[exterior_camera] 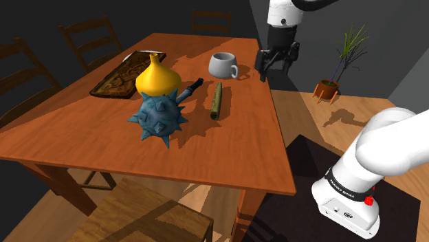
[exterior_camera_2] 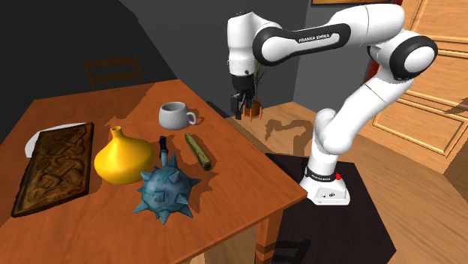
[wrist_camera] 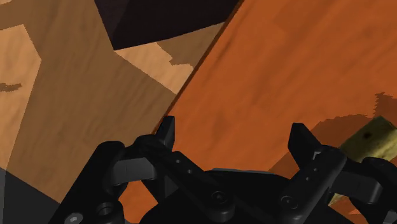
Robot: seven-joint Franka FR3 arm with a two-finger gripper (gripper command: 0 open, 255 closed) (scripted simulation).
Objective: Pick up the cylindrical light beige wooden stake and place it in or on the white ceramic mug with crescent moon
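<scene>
Stake [exterior_camera: 216, 101] lies flat on table [exterior_camera: 234, 152], near but apart from spread, empty pincer [exterior_camera: 275, 71].

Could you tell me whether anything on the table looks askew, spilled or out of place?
Nothing is spilled or broken. The mug stands upright and the stake lies flat near it. One oddity: the carved board lies across what looks like a white plate.

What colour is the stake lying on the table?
The stake is olive-brown, clearest in the second exterior view.
</scene>
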